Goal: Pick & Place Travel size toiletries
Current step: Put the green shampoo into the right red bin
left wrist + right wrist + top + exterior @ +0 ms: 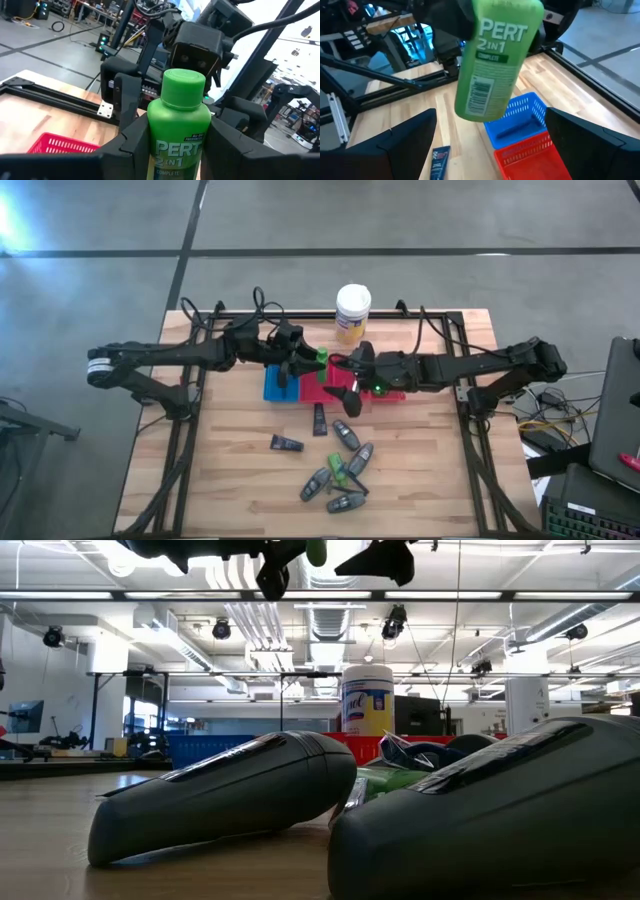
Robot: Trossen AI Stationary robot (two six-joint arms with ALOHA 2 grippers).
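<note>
You're mid-carry: the left gripper (312, 360) is clamped on a green Pert bottle (321, 356), held up in the air over the blue basket (280, 385) and red basket (352, 388), w/ the right gripper (352, 390) spread wide and empty just beside it. Looks to me like either a hand-off or a drop into a basket; can't tell which yet. Next move, my guess: if hand-off, right fingers need to line up either side of the bottle body before left lets go; if drop, lower it first, it's high. Left wrist view shows the grip itself, fingers (135, 142) on both sides of the bottle (178, 125), cap clear. Right wrist view shows the bottle's barcode side (495, 60) hanging above both baskets, plus a blue tube (438, 162) on the table. High view shows the rest of the toiletries (338, 470) still in a loose pile near the table's front, plus the yellow canister (352, 312) behind the baskets. Low view mostly gives two grey tubes (225, 795) up close.
</note>
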